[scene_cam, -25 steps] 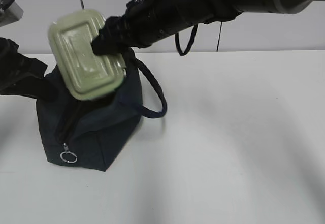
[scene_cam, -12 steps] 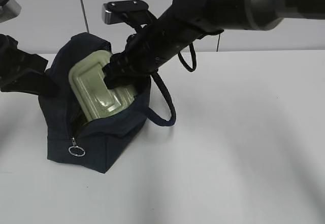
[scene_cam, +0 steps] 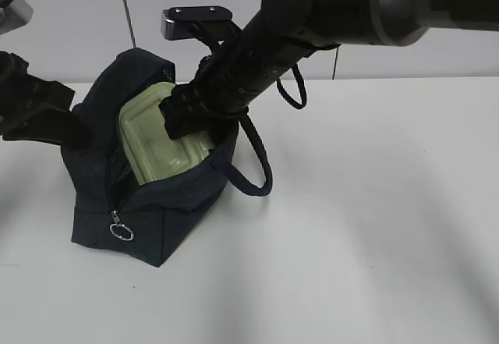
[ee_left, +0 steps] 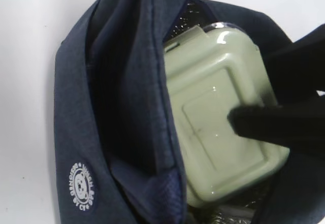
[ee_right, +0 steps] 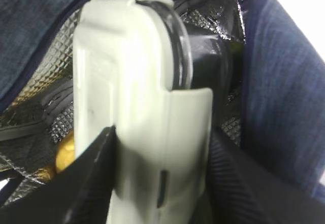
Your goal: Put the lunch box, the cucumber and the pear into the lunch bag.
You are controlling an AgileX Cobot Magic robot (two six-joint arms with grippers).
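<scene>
My right gripper (scene_cam: 183, 118) is shut on the pale green lunch box (scene_cam: 156, 145) and holds it on edge, partly down inside the open navy lunch bag (scene_cam: 156, 219). In the right wrist view the fingers clamp the lunch box (ee_right: 137, 107) from both sides, gripper (ee_right: 162, 132), with silvery lining around it. A bit of the yellow pear (ee_right: 63, 155) shows low in the bag. The cucumber is hidden. My left gripper (scene_cam: 66, 129) is at the bag's left rim and holds the fabric up; its fingers are hidden behind the bag wall (ee_left: 117, 97). The lunch box (ee_left: 218, 117) shows there too.
The bag stands at the left of a white table (scene_cam: 374, 219). Its padded handle (scene_cam: 257, 164) loops out to the right, and its zipper ring (scene_cam: 121, 232) hangs at the front corner. A pale wall stands behind.
My right gripper has carried the lunch box down from above the bag into its opening. The bag's mouth now stands wider. The left arm has hardly moved.
</scene>
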